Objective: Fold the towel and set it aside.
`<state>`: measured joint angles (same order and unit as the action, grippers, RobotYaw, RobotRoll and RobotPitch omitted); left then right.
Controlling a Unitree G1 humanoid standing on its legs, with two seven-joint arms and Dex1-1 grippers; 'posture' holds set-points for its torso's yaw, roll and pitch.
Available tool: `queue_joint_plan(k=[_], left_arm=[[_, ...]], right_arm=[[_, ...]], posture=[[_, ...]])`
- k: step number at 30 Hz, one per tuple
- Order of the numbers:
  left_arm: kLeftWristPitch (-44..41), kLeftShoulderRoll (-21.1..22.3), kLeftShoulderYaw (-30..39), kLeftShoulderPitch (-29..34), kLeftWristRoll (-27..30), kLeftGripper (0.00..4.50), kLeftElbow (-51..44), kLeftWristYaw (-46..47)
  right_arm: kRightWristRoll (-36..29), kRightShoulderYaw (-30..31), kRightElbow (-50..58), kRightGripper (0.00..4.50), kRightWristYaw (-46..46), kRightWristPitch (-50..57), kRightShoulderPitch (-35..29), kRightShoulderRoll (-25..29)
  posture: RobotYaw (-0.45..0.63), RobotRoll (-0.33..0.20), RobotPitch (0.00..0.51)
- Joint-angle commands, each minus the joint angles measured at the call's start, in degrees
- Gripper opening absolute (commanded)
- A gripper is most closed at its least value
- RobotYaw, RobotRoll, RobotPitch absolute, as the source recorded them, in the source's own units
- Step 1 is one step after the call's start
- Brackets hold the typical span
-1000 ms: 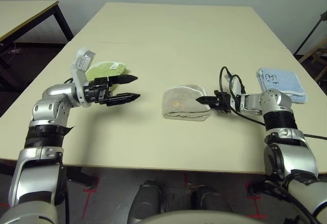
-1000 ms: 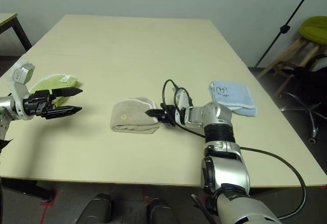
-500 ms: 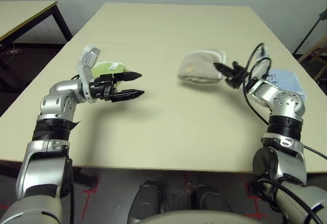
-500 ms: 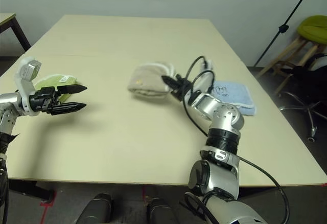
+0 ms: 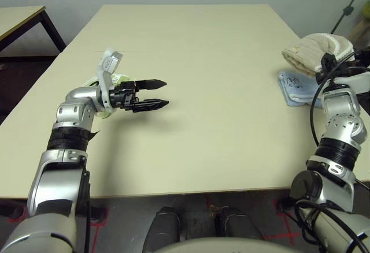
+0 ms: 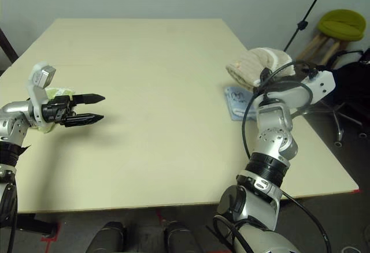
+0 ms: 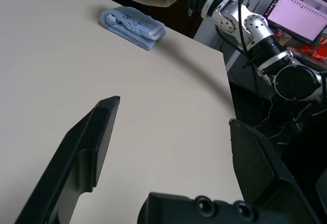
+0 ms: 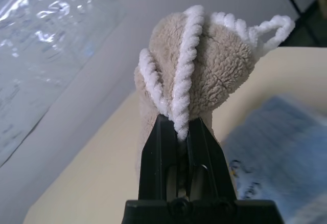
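The setting presents as a robotics lab or test room. A plain cream table stands on a dark floor marked with red tape. A lit monitor and a tripod stand sit beyond the table's right edge.

Head stereo overhead; two wrist close-ups
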<state>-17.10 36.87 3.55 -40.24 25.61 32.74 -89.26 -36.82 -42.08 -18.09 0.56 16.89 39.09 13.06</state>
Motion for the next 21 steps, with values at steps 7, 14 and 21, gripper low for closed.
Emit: queue_joint_plan(k=[7, 14, 21], left_arm=[[-0.64, 0.10, 0.05, 0.72, -0.09, 4.50, -1.23, 0.16], [-2.80, 0.76, 0.62, 1.87, 0.57, 4.50, -2.98, 0.58], [-6.31, 1.23, 0.68, 3.15, 1.44, 4.50, -4.98, 0.98]], right_arm=[[-0.16, 0.19, -19.45, 0.02, -4.29, -7.53, 3.17, 5.12], [0.68, 1.54, -23.35, 1.54, -5.37, -8.63, 1.80, 6.47], [-2.67, 2.09, -7.34, 4.09, -1.78, -1.55, -5.18, 3.19]], posture=[[0.03, 0.000, 0.050], [0.04, 0.000, 0.049], [0.01, 0.000, 0.069]])
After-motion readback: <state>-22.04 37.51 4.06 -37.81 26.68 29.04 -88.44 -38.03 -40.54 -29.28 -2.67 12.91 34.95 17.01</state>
